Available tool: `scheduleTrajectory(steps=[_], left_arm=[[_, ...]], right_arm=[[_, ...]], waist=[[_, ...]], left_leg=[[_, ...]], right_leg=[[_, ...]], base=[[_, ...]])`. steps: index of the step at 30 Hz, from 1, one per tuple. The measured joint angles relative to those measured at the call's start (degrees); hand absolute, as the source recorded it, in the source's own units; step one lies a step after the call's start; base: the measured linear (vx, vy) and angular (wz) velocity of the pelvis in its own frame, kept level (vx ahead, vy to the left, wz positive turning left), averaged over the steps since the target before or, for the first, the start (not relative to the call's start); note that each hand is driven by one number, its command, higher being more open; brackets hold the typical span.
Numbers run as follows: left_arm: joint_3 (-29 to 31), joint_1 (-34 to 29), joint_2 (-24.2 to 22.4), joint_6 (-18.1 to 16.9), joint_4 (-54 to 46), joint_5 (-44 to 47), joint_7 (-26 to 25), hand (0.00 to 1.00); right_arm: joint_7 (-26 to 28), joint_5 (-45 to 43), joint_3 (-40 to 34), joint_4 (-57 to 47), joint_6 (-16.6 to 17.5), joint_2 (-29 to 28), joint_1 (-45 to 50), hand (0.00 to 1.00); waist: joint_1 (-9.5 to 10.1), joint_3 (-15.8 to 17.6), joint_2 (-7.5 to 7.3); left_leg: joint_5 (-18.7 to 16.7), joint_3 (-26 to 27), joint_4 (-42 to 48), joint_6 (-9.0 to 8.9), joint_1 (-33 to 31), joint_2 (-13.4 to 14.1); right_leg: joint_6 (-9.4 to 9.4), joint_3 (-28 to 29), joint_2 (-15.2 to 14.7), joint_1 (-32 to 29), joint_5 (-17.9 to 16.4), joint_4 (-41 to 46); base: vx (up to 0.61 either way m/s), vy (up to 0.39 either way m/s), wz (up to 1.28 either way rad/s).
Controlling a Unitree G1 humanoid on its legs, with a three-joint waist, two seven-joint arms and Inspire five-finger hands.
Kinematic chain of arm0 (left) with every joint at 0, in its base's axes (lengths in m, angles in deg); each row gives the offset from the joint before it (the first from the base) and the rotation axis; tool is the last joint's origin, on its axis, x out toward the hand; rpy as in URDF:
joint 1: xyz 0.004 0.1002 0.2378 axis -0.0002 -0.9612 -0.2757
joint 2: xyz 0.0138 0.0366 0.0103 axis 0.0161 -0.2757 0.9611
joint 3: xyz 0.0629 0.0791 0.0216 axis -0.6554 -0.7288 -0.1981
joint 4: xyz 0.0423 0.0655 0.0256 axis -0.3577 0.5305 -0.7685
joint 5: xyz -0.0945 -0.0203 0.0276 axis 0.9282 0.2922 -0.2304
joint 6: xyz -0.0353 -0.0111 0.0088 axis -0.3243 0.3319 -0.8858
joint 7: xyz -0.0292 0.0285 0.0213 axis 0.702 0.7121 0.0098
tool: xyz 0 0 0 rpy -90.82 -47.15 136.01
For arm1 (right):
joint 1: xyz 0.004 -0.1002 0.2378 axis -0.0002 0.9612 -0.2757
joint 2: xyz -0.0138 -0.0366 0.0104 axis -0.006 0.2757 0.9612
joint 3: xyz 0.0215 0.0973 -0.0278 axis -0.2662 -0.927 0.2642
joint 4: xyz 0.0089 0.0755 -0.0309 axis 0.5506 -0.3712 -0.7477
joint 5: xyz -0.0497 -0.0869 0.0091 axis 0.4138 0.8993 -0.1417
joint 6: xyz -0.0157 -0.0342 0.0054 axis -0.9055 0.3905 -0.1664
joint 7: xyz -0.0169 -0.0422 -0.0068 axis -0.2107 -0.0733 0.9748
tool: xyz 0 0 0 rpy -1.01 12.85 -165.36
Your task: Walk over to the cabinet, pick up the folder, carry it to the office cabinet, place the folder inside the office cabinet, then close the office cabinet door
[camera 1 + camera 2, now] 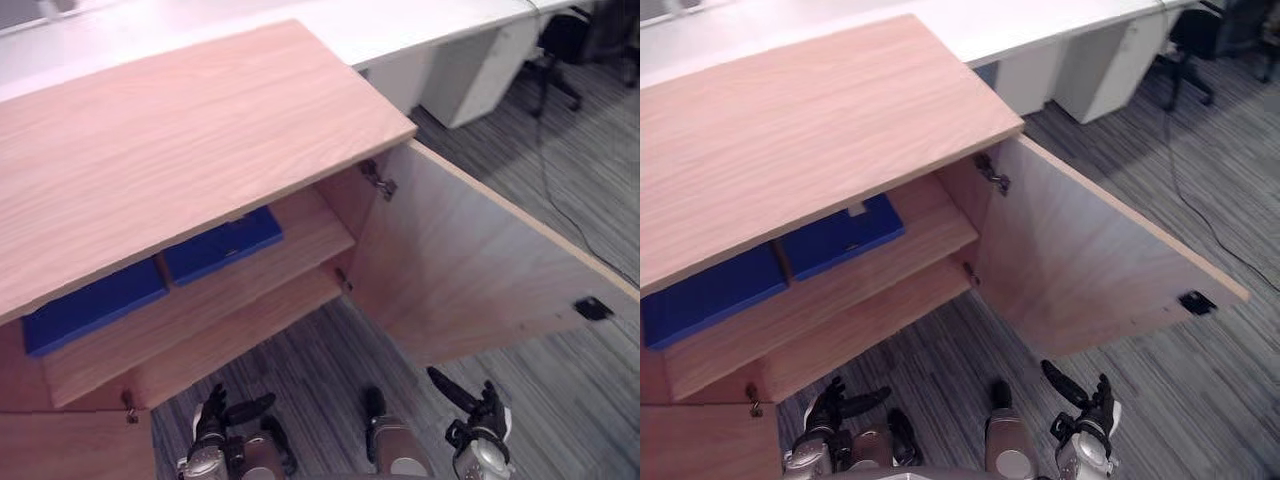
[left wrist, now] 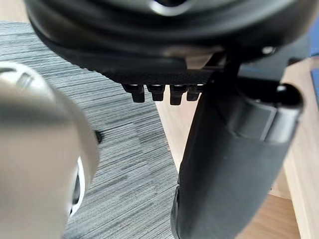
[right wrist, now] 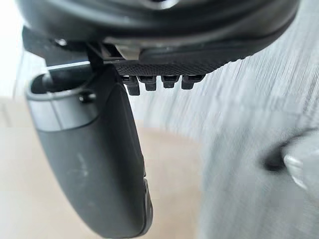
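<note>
The wooden cabinet (image 1: 180, 130) stands in front of the robot, and its right door (image 1: 470, 260) is swung wide open toward the near right. A metal hinge (image 1: 378, 180) joins the door to the cabinet at the top corner, and a small black catch (image 1: 593, 309) sits on the door's inner face near its free edge.

Inside, on the upper shelf (image 1: 230, 290), two blue folders lie flat, side by side. The right blue folder (image 1: 222, 243) is more to the front of the opening. The left blue folder (image 1: 95, 303) lies just beside it, partly under the cabinet top. Below them a lower shelf (image 1: 250, 330) is bare.

The left hand (image 1: 215, 425) hangs low at the near side, over the grey striped carpet (image 1: 300, 370), in front of the cabinet's left part. Its fingers (image 2: 162, 92) are straight in a close row and the thumb stands apart; it holds nothing. The right hand (image 1: 485, 415) hangs low at the near right, just before the open door and not touching it. Its fingers (image 3: 159, 82) are also straight, side by side, with the thumb apart, and it holds nothing.

At the far side a long white desk (image 1: 400, 30) runs behind the cabinet, and a dark office chair (image 1: 560, 50) stands at the far right.
</note>
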Motion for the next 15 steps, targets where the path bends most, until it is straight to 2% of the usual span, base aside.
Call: scheduleTrajectory(steps=[2,4,8,12,15], left_arm=[[0.32,0.02,-0.46,-0.02,0.31,-0.03,-0.05,1.0],[0.07,-0.23,-1.29,-0.14,2.1,-0.04,-0.01,1.0],[-0.82,-0.37,-0.96,-0.1,4.15,-0.09,0.31,1.0],[-3.14,-0.56,0.19,-0.14,4.98,-1.19,0.78,1.0],[-5.94,-0.5,2.98,-0.82,5.21,-1.38,1.59,1.0]], right_arm=[[-1.2,-0.07,-2.14,-2.75,0.92,0.84,-0.57,1.0],[-2.02,-0.49,-3.14,-3.8,1.49,2.85,-1.5,1.0],[-1.08,-0.51,-2.85,-3.6,2.01,7.36,-4.46,1.0],[2.4,-0.47,0.0,0.1,2.44,16.78,-7.52,1.0],[5.55,-0.4,5.46,6.1,2.43,24.78,-10.53,1.0]], waist=[[-0.32,-0.12,0.66],[-0.17,-0.61,1.19],[-0.15,-1.02,1.75],[-0.06,-1.72,2.98],[-0.15,-1.84,3.68]], left_leg=[[1.03,-0.83,-1.09,-0.95,0.08,-0.87],[2.82,-4.97,-4.77,-0.91,1.25,-2.78],[4.62,-7.04,-9.42,-1.44,3.11,-3.74],[5.68,-8.84,-13.04,-1.37,5.69,-5.38],[6.82,-11.05,-15.14,-1.1,6.14,-6.83]], right_leg=[[2.8,0.32,0.12,0.98,0.67,-3.64],[2.76,1.0,1.08,2.25,1.64,-6.2],[2.73,1.42,2.16,3.92,3.36,-9.72],[2.97,0.78,1.41,6.58,3.67,-12.0],[3.48,0.3,0.48,7.33,4.55,-13.7]], base=[[0.04,-0.051,-0.33],[0.1,-0.057,-0.22],[0.12,-0.069,-0.13],[0.07,0.032,0.1],[0.01,0.046,0.11]])
